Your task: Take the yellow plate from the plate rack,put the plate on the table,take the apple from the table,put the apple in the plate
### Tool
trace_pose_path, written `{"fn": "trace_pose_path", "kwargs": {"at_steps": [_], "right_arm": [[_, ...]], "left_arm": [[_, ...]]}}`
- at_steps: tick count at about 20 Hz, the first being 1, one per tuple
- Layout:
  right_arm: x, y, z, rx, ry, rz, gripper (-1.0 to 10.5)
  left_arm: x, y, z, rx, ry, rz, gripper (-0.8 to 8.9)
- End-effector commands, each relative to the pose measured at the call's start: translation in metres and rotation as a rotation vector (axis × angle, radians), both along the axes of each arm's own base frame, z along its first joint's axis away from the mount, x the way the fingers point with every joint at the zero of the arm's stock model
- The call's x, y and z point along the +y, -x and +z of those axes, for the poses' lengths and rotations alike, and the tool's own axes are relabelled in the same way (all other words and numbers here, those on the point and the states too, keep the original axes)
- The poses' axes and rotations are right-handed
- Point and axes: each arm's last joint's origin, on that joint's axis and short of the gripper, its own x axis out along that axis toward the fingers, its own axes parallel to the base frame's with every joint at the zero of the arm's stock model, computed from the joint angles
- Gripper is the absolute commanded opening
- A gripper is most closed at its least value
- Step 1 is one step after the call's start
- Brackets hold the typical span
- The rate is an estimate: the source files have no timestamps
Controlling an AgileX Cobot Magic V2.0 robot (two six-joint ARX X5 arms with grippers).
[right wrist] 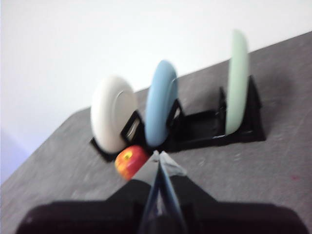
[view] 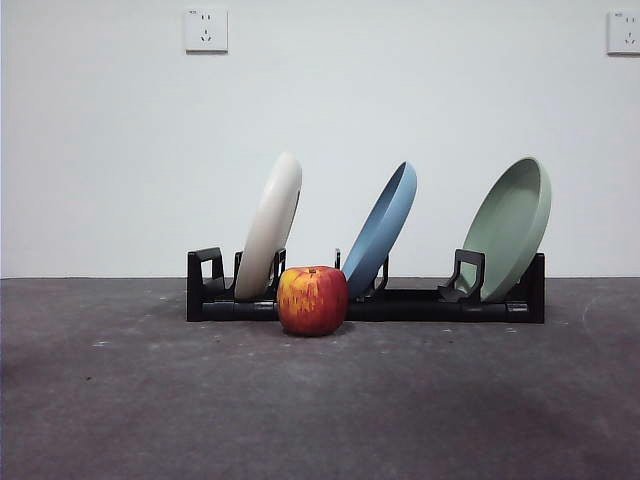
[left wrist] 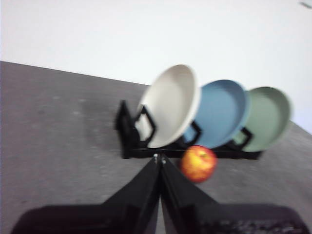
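Yellow plate (view: 271,226): cream, standing tilted in the end slot of the plate rack (view: 400,302), leaning the same way as its neighbours.
Blue plate (view: 381,229): middle slot, tilted.
Pale green plate (view: 509,227): far end slot, tilted.
Apple (view: 313,300): on the desk (view: 320,400), just in front of the rack, between the yellow and blue plates as the front view has it.
Front view only: level look across the desk; no arm shows here; two wall sockets (view: 206,30) high on the white wall.
Left tool (left wrist: 159,159): clenched on nothing, its two black tips meeting in a point above bare desk; the rack lies ahead of the tips, the apple just ahead and a little to one side, apart from them.
Left wrist view only: the plates' hollow faces, the yellow plate nearest this tool.
Right tool (right wrist: 159,158): clenched, empty, tips together; the apple sits just ahead and to one side of the tips, the rack beyond.
Right wrist view only: the plates nearly edge-on, the yellow one showing its back; the picture is blurred.
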Motion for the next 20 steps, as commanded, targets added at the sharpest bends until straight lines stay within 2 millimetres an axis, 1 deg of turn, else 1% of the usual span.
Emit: {"fn": "trace_pose_path", "kwargs": {"at_steps": [1, 6, 11, 15, 20], "right_arm": [[0.002, 0.001, 0.020, 0.024, 0.078, 0.071, -0.1], [0.005, -0.004, 0.047, 0.156, 0.202, 0.203, -0.1], [0.008, -0.009, 0.065, 0.265, 0.284, 0.364, -0.1], [0.009, -0.011, 0.071, 0.348, 0.327, 0.455, -0.1], [0.009, -0.014, 0.070, 0.400, 0.347, 0.475, 0.1]], "left_arm": [[-0.002, 0.000, 0.015, 0.010, -0.024, -0.063, -0.06], [-0.006, -0.005, 0.039, 0.079, -0.093, -0.233, -0.06], [-0.009, -0.010, 0.051, 0.165, -0.124, -0.393, -0.06], [-0.011, -0.014, 0.057, 0.231, -0.135, -0.491, -0.07], [-0.011, -0.015, 0.058, 0.256, -0.151, -0.508, -0.03]]}}
